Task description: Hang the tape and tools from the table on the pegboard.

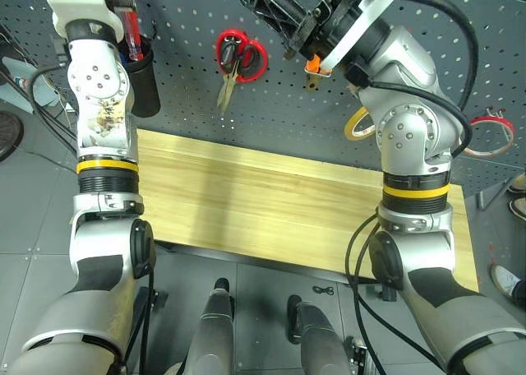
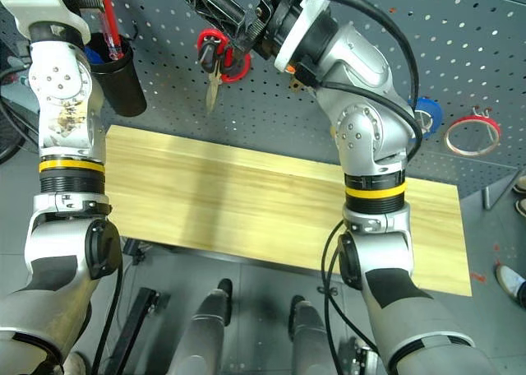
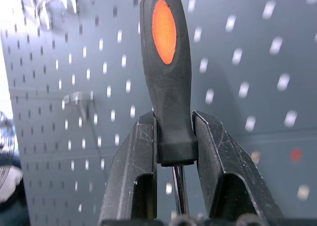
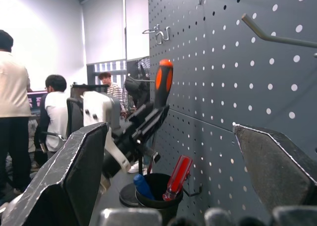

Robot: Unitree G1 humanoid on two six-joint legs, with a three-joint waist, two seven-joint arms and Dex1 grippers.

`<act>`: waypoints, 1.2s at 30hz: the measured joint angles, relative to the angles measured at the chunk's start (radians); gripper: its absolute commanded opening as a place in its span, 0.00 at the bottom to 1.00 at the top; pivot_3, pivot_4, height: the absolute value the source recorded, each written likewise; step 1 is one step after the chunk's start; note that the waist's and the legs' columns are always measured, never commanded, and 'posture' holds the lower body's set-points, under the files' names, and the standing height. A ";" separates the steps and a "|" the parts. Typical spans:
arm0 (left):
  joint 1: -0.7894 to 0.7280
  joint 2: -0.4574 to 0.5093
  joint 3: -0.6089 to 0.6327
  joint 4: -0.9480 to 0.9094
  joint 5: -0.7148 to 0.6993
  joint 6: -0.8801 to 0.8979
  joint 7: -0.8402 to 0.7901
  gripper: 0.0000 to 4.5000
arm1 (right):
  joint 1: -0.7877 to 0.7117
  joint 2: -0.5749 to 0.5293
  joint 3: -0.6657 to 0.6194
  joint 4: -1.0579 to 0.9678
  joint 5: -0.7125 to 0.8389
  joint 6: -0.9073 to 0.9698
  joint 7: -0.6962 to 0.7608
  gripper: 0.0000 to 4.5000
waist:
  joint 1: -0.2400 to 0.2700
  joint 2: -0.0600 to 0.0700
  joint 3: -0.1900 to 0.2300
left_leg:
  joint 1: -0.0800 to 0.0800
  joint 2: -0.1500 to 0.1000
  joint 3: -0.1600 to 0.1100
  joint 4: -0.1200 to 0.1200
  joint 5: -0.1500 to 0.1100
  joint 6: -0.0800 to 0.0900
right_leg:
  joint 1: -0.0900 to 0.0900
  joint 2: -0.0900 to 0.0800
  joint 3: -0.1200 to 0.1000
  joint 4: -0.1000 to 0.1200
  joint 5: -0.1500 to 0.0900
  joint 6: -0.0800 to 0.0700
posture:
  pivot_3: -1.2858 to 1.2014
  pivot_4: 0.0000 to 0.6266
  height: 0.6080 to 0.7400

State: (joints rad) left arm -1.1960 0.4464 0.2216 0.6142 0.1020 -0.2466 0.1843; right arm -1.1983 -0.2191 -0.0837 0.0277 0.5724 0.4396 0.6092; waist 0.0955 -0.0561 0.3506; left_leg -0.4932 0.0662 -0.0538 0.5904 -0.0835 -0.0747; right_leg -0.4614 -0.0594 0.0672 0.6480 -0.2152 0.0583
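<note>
A: What's biggest in front of you?

B: The pegboard, dark grey, perforated in a regular grid, with metal hooks. Below it your table, light grainy wood planks.

A: And my grippers?

B: Your right gripper stands wide apart, holding nothing. Your left gripper is clamped on the screwdriver: smooth black handle with an orange inset, long axis along the fingers, handle end pointing up toward the pegboard.

A: Containers?

B: A black cup hangs on the pegboard, holding a red-handled tool and a blue-handled one.

A: Tape?

B: The blue roll hangs on the pegboard, behind your right arm.
</note>
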 measured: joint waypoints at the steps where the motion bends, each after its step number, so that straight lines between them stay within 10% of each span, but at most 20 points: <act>1: 0.000 -0.004 0.000 0.015 -0.010 -0.008 0.000 0.13 | 0.000 0.000 0.001 -0.001 0.000 0.004 -0.002 1.00 | 0.000 0.000 0.000 | 0.000 0.000 0.000 0.000 0.000 0.000 | 0.000 0.000 0.000 0.000 0.000 0.000 | 0.58 0.37 1.00; 10: 0.000 -0.015 -0.001 0.085 -0.053 -0.042 -0.029 0.97 | 0.007 -0.008 0.019 0.000 -0.003 0.014 -0.005 1.00 | -0.001 0.000 0.000 | 0.000 0.000 0.000 0.000 0.001 0.001 | 0.000 0.000 0.000 0.001 0.000 0.000 | 0.58 0.39 1.00; 22: 0.143 -0.001 0.005 -0.179 -0.131 0.108 -0.139 0.99 | 0.075 -0.065 0.033 -0.011 -0.011 0.032 0.009 1.00 | -0.001 0.000 -0.001 | 0.001 0.000 -0.001 0.001 0.001 0.001 | 0.001 0.000 0.000 0.008 0.000 -0.001 | 0.59 0.40 1.00; 36: 0.573 0.201 -0.065 -0.916 -0.680 0.952 -0.612 0.99 | 0.558 -0.401 0.088 -0.320 -0.048 0.176 0.142 1.00 | -0.011 0.002 -0.012 | 0.006 0.000 -0.001 0.003 0.002 0.003 | 0.005 0.000 0.000 0.007 0.000 -0.001 | 0.60 0.42 1.00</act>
State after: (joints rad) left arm -0.6226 0.6469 0.1571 -0.3017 -0.5776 0.7056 -0.4273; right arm -0.6402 -0.6198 0.0046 -0.2923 0.5245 0.6154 0.7516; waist 0.0845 -0.0542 0.3387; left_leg -0.4868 0.0667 -0.0551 0.5937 -0.0815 -0.0715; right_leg -0.4566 -0.0594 0.0671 0.6553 -0.2153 0.0573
